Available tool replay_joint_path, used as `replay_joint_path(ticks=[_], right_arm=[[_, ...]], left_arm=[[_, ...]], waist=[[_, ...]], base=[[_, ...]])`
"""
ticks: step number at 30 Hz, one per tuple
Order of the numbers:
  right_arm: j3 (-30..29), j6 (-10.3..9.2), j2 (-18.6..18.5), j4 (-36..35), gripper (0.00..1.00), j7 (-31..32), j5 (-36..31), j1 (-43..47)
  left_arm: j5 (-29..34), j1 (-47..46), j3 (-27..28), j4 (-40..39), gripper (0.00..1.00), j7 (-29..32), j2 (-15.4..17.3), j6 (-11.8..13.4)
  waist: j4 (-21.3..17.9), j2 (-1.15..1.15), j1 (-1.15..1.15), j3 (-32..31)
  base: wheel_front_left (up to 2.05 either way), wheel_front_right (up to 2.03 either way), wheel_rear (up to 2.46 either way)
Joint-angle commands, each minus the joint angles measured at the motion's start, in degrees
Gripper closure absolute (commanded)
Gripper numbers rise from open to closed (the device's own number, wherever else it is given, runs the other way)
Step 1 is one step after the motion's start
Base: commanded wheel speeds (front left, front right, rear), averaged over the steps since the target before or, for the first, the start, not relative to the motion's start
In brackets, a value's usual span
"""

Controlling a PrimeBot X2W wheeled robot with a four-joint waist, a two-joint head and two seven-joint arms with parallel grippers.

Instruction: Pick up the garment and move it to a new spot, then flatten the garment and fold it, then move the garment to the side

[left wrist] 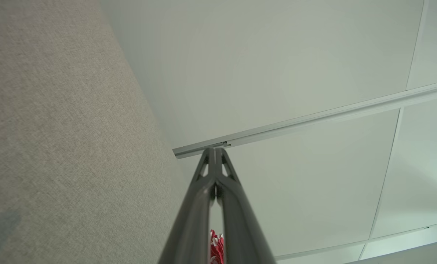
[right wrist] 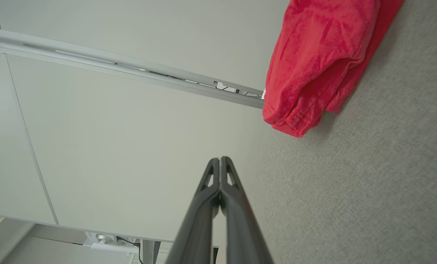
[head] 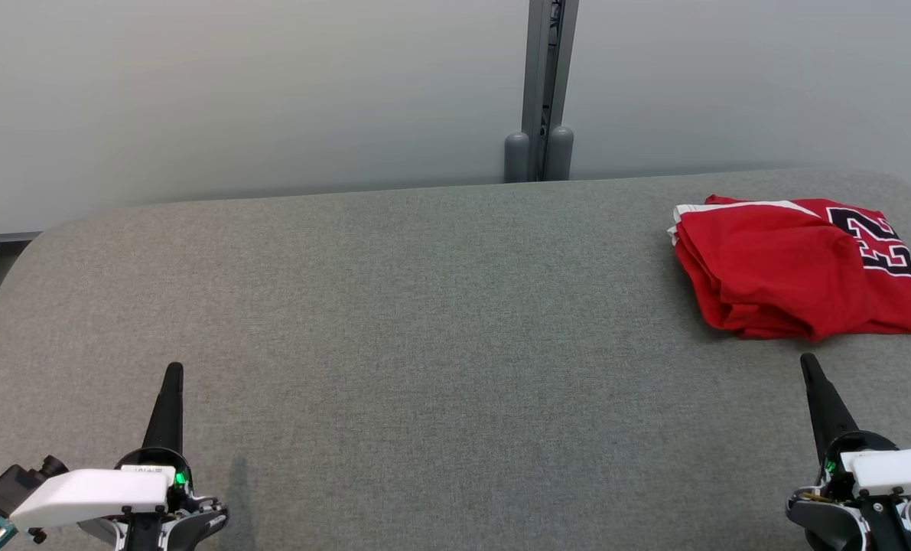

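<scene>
left tool [head: 173,371] and right tool [head: 808,363]: fingers pressed together, empty, low over the near edge | folded red jersey [head: 799,268]: on bench [head: 424,306], far right, just beyond right tool, long axis crosswise | nearer arm, judged: right

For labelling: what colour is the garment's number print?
Black with white outline, on the red garment; head view shows it best.

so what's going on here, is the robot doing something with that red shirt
Nothing is being handled right now. The red shirt lies folded on the right side of the grey table. The left gripper and right gripper are both shut and empty, low in front, clear of the shirt.
</scene>
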Motion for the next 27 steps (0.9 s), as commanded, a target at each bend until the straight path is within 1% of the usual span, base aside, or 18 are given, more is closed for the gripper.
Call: replay_joint_path(ticks=[1,27], right_arm=[[-0.53,0.02,-0.13,-0.09,1.00,0.53,1.29,-0.90],[-2.44,0.02,1.10,0.80,1.00,3.49,10.49,-1.66]], left_arm=[[-1.47,-1.37,0.37,-0.14,1.00,0.32,0.35,-0.53],[-11.68,-2.63,1.07,0.21,1.00,3.16,0.40,-1.08]], waist=[[0.04,0.00,0.00,0.02],[0.55,0.00,0.00,0.24]], base=[[0.00,0.00,0.00],[0.00,0.00,0.00]])
